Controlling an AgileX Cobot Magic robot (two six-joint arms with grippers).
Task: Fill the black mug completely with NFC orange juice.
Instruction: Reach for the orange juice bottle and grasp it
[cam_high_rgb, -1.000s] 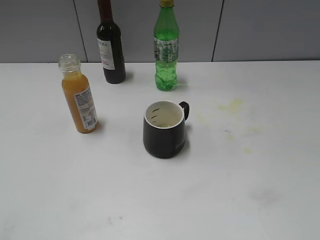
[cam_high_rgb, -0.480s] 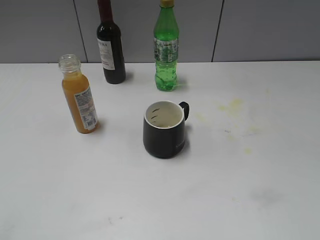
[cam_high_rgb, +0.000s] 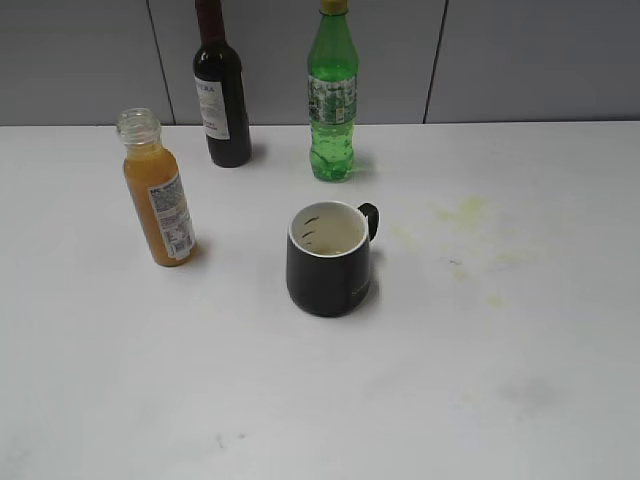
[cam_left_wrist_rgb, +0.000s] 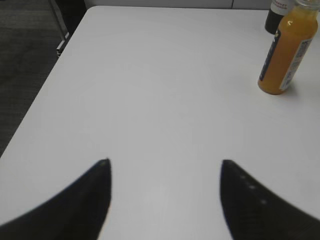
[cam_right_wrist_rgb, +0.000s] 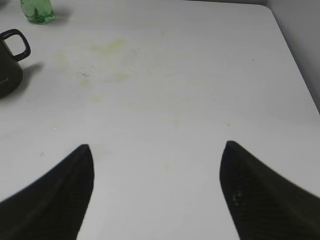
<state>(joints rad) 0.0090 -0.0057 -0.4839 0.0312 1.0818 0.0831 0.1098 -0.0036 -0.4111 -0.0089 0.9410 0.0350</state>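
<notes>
The black mug stands upright mid-table, white inside and stained, handle to the back right; it also shows at the left edge of the right wrist view. The capless bottle of orange juice stands upright to its left and shows at the top right of the left wrist view. My left gripper is open and empty over bare table, well short of the bottle. My right gripper is open and empty, right of the mug. Neither gripper shows in the exterior view.
A dark wine bottle and a green soda bottle stand at the back by the grey wall. Yellowish stains mark the table right of the mug. The table's left edge drops to dark floor.
</notes>
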